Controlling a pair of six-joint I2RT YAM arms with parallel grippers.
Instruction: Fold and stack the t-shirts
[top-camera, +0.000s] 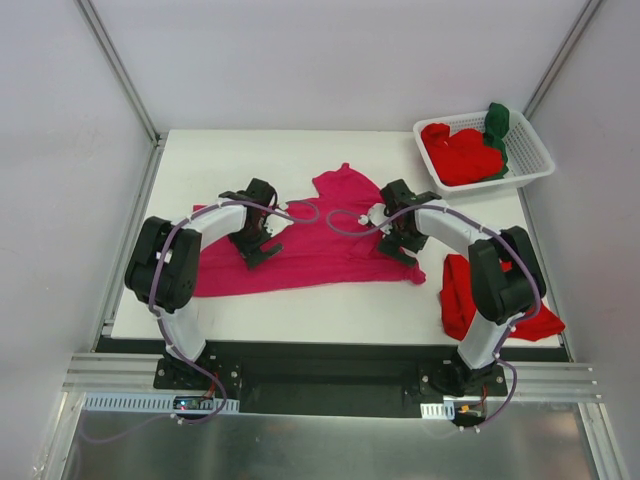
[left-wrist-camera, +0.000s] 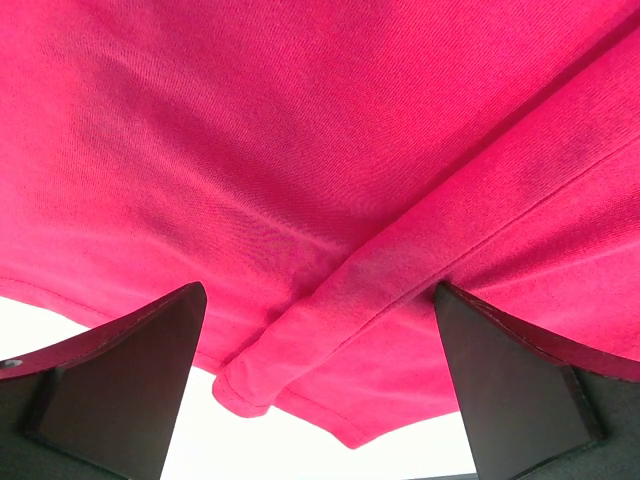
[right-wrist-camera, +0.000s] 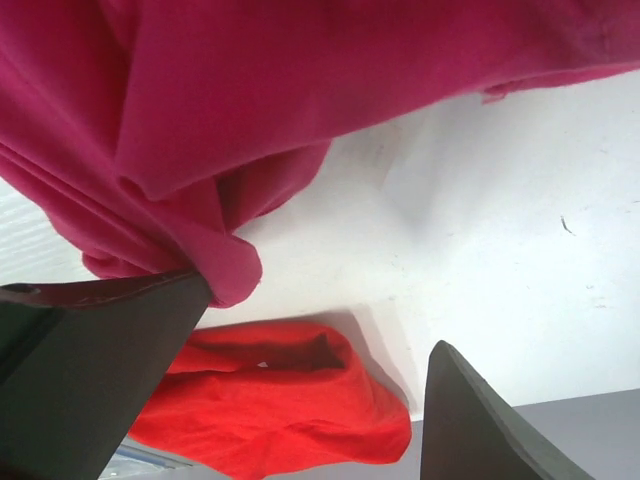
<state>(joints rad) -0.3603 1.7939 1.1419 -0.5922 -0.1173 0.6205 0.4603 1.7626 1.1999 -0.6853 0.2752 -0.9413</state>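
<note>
- From above, the pink shirt (top-camera: 320, 250) lies spread and rumpled across the middle of the table (top-camera: 300, 155), with one part reaching toward the far edge.
- In that same view my left gripper (top-camera: 262, 240) hangs over the shirt's left half and my right gripper (top-camera: 400, 238) over its right edge. The jaws are too small there to judge.
- Only the top view shows the basket (top-camera: 535, 160), at the far right corner of the table. It holds red shirts (top-camera: 460, 155), and a green shirt (top-camera: 497, 125) is draped at its far side.
- A red shirt (top-camera: 458, 295) lies bunched at the table's near right corner. From above it is partly hidden behind my right arm (top-camera: 500, 270).
- The left wrist view gives what the top cannot: my left fingers (left-wrist-camera: 130, 370) stand spread wide, pinching nothing.
- Between them runs a raised fold of the pink shirt, ending at a hem over white table.
- In the right wrist view my right fingers (right-wrist-camera: 470, 420) are also spread wide, with only bare table and part of the red shirt showing between them.
- A bunched edge of the pink shirt sits right at the tip of one finger — whether it touches, I cannot tell.
- That view also shows the red shirt partly hidden behind one finger — a crumpled heap, apart from the pink one, with white table between them.
</note>
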